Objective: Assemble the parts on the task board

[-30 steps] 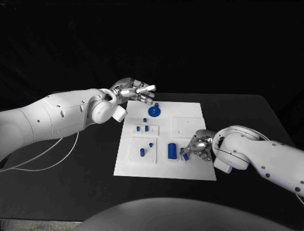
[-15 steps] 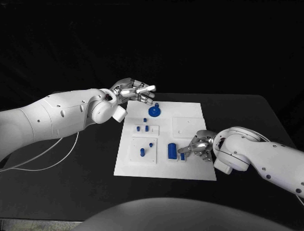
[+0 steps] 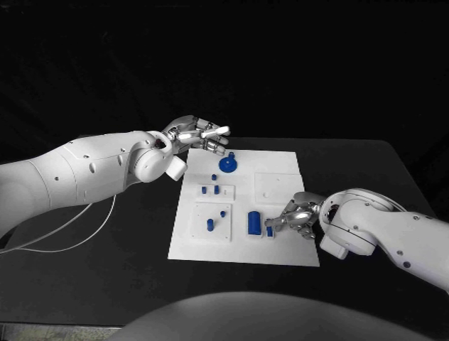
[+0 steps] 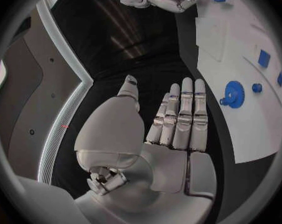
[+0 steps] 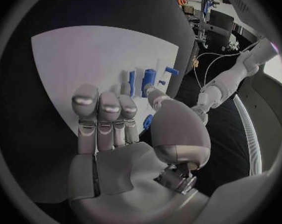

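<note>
The white task board (image 3: 282, 170) lies mid-table with blue parts on it: a round knobbed part (image 3: 228, 165) near the far end, a tall block (image 3: 254, 222) near the front, and small pieces (image 3: 210, 225) on the left side. My right hand (image 3: 296, 215) hovers over the board's front right. A small blue part (image 3: 271, 231) sits in its white holder under the thumb tip, also seen in the right wrist view (image 5: 147, 122). My left hand (image 3: 196, 133) hovers open over the board's far left corner, fingers straight (image 4: 178, 119), holding nothing.
Black table (image 3: 101, 270) surrounds the board. A white cable (image 3: 71, 238) loops on the table at the left, under my left arm. The left wrist view shows the round part (image 4: 233, 93) and the board (image 4: 252, 129) beside my palm.
My right hand has lifted slightly, the small blue part now in its holder. The left hand has not moved.
</note>
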Available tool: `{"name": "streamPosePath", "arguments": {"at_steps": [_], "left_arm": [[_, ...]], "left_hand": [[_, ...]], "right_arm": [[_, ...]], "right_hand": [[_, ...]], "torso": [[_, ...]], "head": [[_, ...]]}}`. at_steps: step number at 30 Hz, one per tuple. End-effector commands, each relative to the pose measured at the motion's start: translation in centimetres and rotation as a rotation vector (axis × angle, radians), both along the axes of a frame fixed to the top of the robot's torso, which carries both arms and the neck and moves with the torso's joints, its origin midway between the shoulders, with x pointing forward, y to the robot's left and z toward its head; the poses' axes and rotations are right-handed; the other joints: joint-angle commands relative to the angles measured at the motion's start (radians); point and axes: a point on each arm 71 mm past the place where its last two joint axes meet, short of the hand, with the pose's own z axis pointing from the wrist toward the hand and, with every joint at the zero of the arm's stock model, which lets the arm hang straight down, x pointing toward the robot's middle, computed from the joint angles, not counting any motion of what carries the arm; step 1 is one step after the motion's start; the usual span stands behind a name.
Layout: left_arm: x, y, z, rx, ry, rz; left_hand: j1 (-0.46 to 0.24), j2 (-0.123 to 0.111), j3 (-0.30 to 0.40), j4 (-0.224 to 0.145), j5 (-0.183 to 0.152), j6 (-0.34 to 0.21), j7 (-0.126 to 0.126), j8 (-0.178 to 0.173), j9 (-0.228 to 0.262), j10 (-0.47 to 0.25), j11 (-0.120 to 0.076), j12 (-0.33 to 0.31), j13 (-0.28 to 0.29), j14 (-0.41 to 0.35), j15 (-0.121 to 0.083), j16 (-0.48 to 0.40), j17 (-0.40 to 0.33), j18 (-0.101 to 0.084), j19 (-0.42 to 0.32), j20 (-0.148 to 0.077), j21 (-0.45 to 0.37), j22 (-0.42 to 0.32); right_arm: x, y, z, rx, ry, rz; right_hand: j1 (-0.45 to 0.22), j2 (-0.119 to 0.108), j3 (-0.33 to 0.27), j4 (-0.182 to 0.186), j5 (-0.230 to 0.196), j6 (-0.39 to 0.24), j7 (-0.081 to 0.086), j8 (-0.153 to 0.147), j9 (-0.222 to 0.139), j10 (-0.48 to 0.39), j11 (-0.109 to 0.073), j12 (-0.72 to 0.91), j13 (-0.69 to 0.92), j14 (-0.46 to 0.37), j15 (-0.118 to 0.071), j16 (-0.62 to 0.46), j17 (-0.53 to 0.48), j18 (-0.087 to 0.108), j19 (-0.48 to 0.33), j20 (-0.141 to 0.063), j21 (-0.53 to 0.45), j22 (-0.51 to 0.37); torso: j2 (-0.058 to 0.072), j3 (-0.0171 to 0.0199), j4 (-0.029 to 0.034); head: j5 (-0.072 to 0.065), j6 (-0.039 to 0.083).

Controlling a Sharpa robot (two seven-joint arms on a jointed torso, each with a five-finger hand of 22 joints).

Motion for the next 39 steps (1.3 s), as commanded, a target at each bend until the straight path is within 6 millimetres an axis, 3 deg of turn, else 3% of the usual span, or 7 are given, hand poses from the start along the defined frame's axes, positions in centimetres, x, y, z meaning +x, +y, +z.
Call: {"name": "streamPosePath", "arguments": {"at_steps": [1,5,13,26,33,36,39], "left_arm": [[-0.1,-0.2,0.0,-0.006,0.001,-0.018],[-0.1,-0.2,0.0,-0.005,0.0,-0.017],[0.2,0.2,0.4,-0.023,-0.053,0.046],[1.8,2.3,1.4,-0.072,-0.112,0.242],[3.3,3.5,2.3,-0.085,-0.138,0.353],[3.9,3.5,2.5,-0.098,-0.137,0.377],[4.2,3.3,2.5,-0.107,-0.136,0.388]], "left_hand": [[0.003,-0.001,0.0,0.003,-0.004,0.005,-0.001,0.001,0.002,-0.002,0.0,-0.003,0.001,0.007,0.0,-0.003,-0.001,-0.005,0.0,0.003,0.002,0.002],[0.005,0.0,0.001,0.002,-0.004,0.007,-0.001,0.001,0.002,-0.002,0.0,-0.003,0.001,0.007,0.0,-0.003,-0.001,-0.005,-0.001,0.003,0.005,0.002],[0.015,0.032,-0.001,-0.042,0.0,0.029,-0.002,0.003,0.002,0.009,-0.003,-0.003,0.001,0.017,-0.003,-0.003,0.007,-0.003,0.001,0.002,0.011,0.004],[0.026,0.113,-0.047,-0.152,0.06,0.062,-0.019,0.003,0.003,0.001,-0.006,-0.003,0.001,-0.031,0.004,-0.004,-0.001,0.002,-0.02,0.013,0.018,0.0],[0.05,0.134,-0.059,-0.166,0.083,0.055,-0.038,0.005,0.002,-0.117,-0.004,-0.004,-0.002,-0.18,0.019,-0.004,-0.061,0.056,-0.084,0.09,-0.029,-0.034],[0.045,0.127,-0.052,-0.162,0.085,0.003,-0.05,0.001,0.0,-0.173,-0.01,-0.005,-0.003,-0.256,0.018,-0.005,-0.066,0.115,-0.118,0.154,-0.064,-0.059],[0.042,0.125,-0.05,-0.16,0.084,-0.004,-0.051,0.0,-0.001,-0.18,-0.012,-0.005,-0.003,-0.273,0.017,-0.005,-0.067,0.169,-0.126,0.196,-0.075,-0.066]], "right_arm": [[-0.1,-0.1,0.1,0.015,0.0,0.018],[-0.1,-0.8,0.0,0.013,-0.005,0.009],[1.7,-2.6,1.1,0.167,-0.141,-0.055],[10.0,-8.3,6.5,0.612,-0.46,-0.336],[13.8,-11.1,7.2,0.793,-0.518,-0.503],[14.6,-11.6,7.0,0.847,-0.529,-0.542],[15.1,-11.8,6.9,0.878,-0.538,-0.562]], "right_hand": [[0.027,0.003,0.001,-0.016,-0.002,0.001,0.0,-0.003,0.002,-0.001,-0.001,0.001,0.0,0.004,-0.009,-0.007,0.001,0.007,0.059,0.002,-0.001,0.02],[0.041,0.056,-0.069,-0.074,0.018,-0.003,-0.001,-0.005,0.002,-0.003,0.0,0.001,-0.001,0.004,-0.008,-0.008,0.0,0.007,0.059,0.003,0.0,0.019],[0.042,0.053,-0.057,-0.075,0.056,-0.044,0.015,-0.005,-0.046,-0.008,0.008,-0.005,-0.005,0.002,-0.004,-0.026,-0.014,0.011,0.057,0.006,-0.016,0.012],[0.139,0.156,-0.26,-0.164,0.226,-0.102,0.052,-0.004,-0.227,-0.156,0.044,-0.431,-0.368,-0.107,0.038,-0.408,-0.247,0.032,-0.038,0.049,-0.58,-0.306],[0.152,0.185,-0.21,-0.216,0.216,-0.194,0.109,-0.008,-0.48,-0.256,0.169,-0.907,-1.1,-0.368,0.199,-0.889,-0.707,0.033,-0.417,0.222,-0.76,-0.795],[0.148,0.205,-0.226,-0.222,0.222,-0.219,0.101,-0.004,-0.566,-0.335,0.187,-0.913,-1.213,-0.437,0.233,-0.904,-1.079,0.105,-0.491,0.328,-0.758,-1.134],[0.149,0.213,-0.24,-0.218,0.214,-0.242,0.1,-0.007,-0.569,-0.363,0.192,-0.915,-1.214,-0.481,0.236,-0.902,-1.1,0.144,-0.534,0.371,-0.75,-1.211]], "torso": [[0.0,-0.0006,-0.0003],[0.0,0.0,-0.0003],[-0.001,-0.0006,-0.0009],[-0.033,-0.0096,-0.005],[-0.061,-0.0107,-0.0118],[-0.073,-0.0069,-0.0091],[-0.078,-0.0043,-0.0086]], "head": [[-0.002,0.0],[-0.004,0.0],[-0.018,0.0],[-0.055,0.113],[-0.059,0.187],[-0.056,0.209],[-0.05,0.23]]}}
